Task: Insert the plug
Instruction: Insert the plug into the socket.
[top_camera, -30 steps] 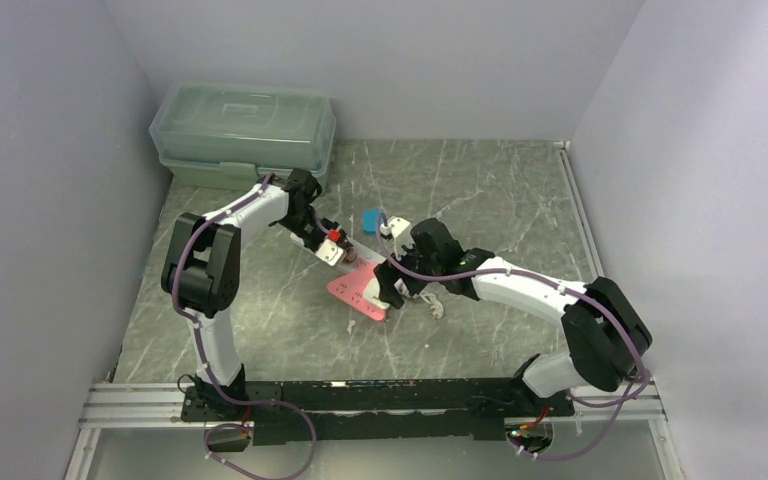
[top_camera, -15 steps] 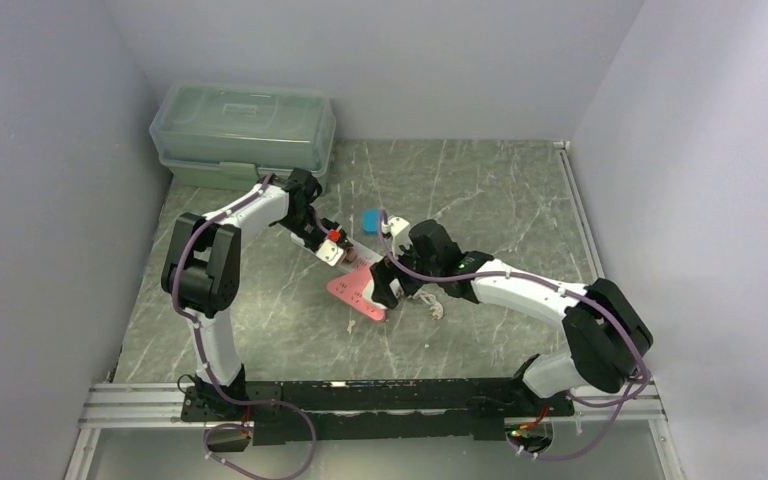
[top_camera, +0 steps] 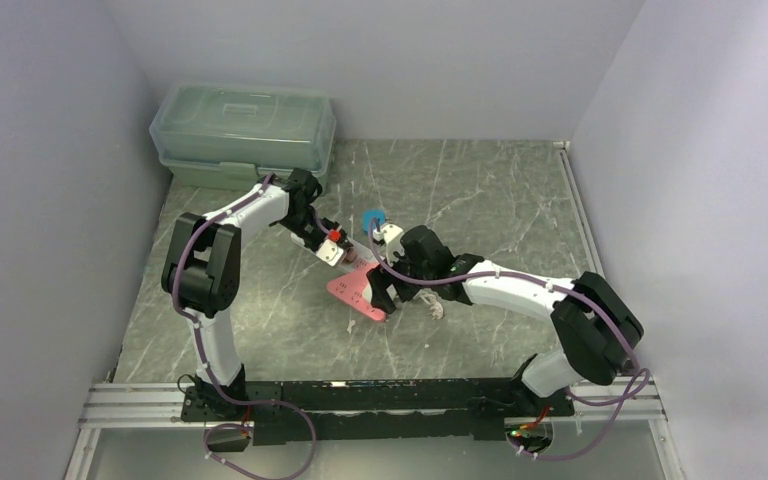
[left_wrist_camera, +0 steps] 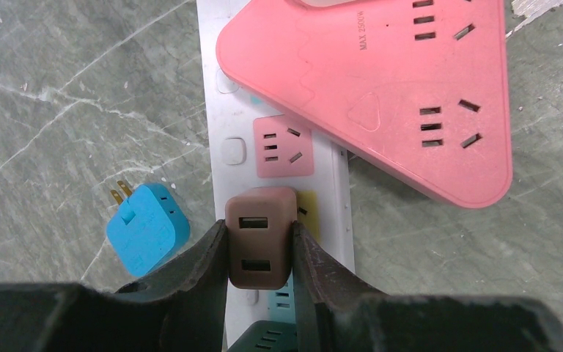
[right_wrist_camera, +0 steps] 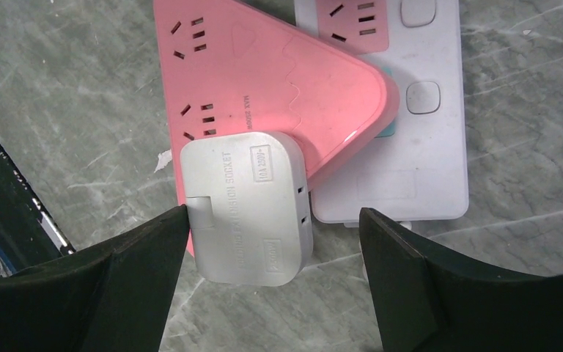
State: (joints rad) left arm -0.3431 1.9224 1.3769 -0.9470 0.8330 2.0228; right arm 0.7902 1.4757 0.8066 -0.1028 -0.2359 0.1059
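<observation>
My left gripper (left_wrist_camera: 259,229) is shut on a brown plug (left_wrist_camera: 260,242) with two slots in its back. It holds the plug upright over the yellow socket (left_wrist_camera: 308,211) of a white power strip (left_wrist_camera: 220,117). A pink triangular strip (left_wrist_camera: 381,81) lies across the white one. In the right wrist view a pale grey adapter (right_wrist_camera: 245,205) sits on the corner of the pink strip (right_wrist_camera: 264,81). My right gripper (right_wrist_camera: 273,213) is open around the adapter. The left finger is at its edge and the right finger stands well clear.
A blue adapter (left_wrist_camera: 148,229) lies on the marble table behind the white strip. A green lidded box (top_camera: 243,130) stands at the back left. Both arms meet near the middle, by the pink strip (top_camera: 355,290).
My right arm has shifted a little left toward the pink strip, and its jaws have narrowed slightly. The left arm and the brown plug have not moved.
</observation>
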